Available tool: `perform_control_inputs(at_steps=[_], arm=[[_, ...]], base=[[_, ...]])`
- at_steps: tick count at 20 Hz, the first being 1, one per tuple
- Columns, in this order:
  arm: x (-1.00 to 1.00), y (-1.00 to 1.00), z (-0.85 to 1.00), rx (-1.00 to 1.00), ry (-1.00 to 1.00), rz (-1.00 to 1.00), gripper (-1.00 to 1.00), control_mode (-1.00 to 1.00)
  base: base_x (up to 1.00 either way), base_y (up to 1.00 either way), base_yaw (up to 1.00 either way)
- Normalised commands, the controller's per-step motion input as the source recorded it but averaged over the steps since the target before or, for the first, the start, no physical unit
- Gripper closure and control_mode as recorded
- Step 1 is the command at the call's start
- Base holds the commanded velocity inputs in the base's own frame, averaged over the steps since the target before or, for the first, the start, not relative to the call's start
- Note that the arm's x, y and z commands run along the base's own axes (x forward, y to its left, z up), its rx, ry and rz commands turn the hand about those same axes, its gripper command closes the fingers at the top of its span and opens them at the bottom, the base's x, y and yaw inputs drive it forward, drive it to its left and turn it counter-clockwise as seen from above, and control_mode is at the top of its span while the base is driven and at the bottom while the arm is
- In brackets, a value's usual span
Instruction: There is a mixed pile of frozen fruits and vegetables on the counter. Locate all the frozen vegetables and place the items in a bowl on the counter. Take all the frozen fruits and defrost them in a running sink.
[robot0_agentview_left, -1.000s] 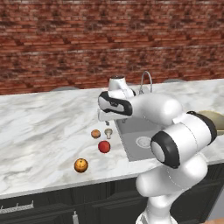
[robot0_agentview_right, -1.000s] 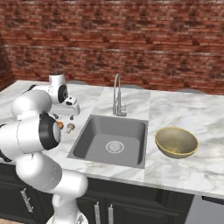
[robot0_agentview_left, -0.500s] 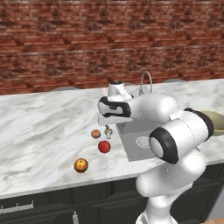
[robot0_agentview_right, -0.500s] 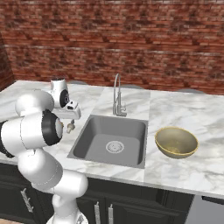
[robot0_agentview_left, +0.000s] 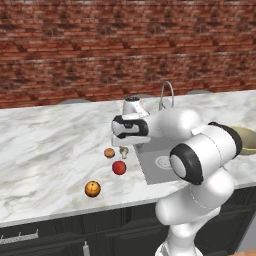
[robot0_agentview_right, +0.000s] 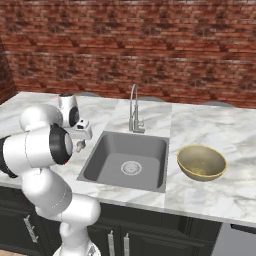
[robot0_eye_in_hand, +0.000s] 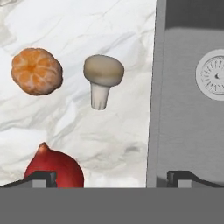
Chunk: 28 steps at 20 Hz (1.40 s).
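Hand view shows you the gripper (robot0_eye_in_hand: 112, 177) with its jaws spread wide and nothing between them, hanging over the marble counter (robot0_eye_in_hand: 65, 113) at the sink (robot0_eye_in_hand: 188, 109) edge. Just ahead lies the mushroom (robot0_eye_in_hand: 103, 78), pale beige cap and short white stem, with the segmented orange ball (robot0_eye_in_hand: 36, 71) beside it and the glossy red ball (robot0_eye_in_hand: 54, 168) nearer the left finger.

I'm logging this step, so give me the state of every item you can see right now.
gripper: open, empty, above the counter
mushroom: lying on the counter
small orange ball: on the counter
red ball: on the counter
larger orange ball: on the counter
bowl: empty
sink: empty
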Motion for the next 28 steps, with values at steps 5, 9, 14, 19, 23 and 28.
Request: perform_control_inputs(at_steps=[5,9,14,19,23,28], arm=[[0.22,0.06,-0.25,0.0,0.0,0.01,-1.0,-1.0],[0.27,0.0,-0.24,0.0,0.0,0.04,-1.0,-1.0],[0.26,0.16,-0.16,-0.01,0.0,0.01,-1.0,-1.0],[0.14,0.19,-0.09,-0.02,0.0,0.0,-1.0,-1.0],[0.01,-0.14,-0.21,0.0,0.0,0.0,-1.0,-1.0],[0.05,-0.17,-0.22,0.0,0.0,0.0,-1.0,-1.0]], base=[[0.0,0.0,0.0],[0.0,0.0,0.0],[0.0,0.0,0.0],[0.0,0.0,0.0],[0.0,0.0,0.0],[0.0,0.0,0.0]])
